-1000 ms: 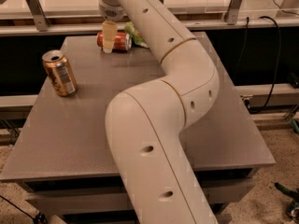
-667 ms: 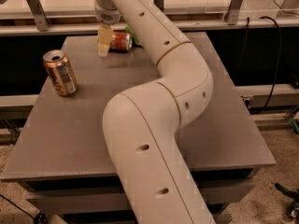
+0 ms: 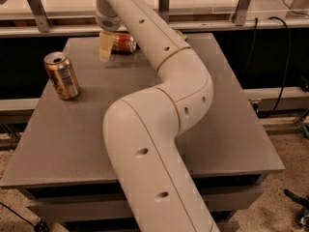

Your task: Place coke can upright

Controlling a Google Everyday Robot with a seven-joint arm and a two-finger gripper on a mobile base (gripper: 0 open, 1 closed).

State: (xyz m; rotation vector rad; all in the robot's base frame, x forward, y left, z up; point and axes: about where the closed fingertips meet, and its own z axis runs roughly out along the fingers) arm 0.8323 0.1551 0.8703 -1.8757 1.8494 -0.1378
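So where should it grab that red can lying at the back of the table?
Probably across the coke can's round middle, coming down from above: it seems to lie on its side, lengthwise left to right. The gripper hangs at its left end.

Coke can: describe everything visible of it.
The coke can is red-orange with a pale marking and looks like metal. It lies on its side near the far edge of the grey table. The arm borders its right end in the picture. The hand hangs at its left end; whether it touches the can cannot be told.
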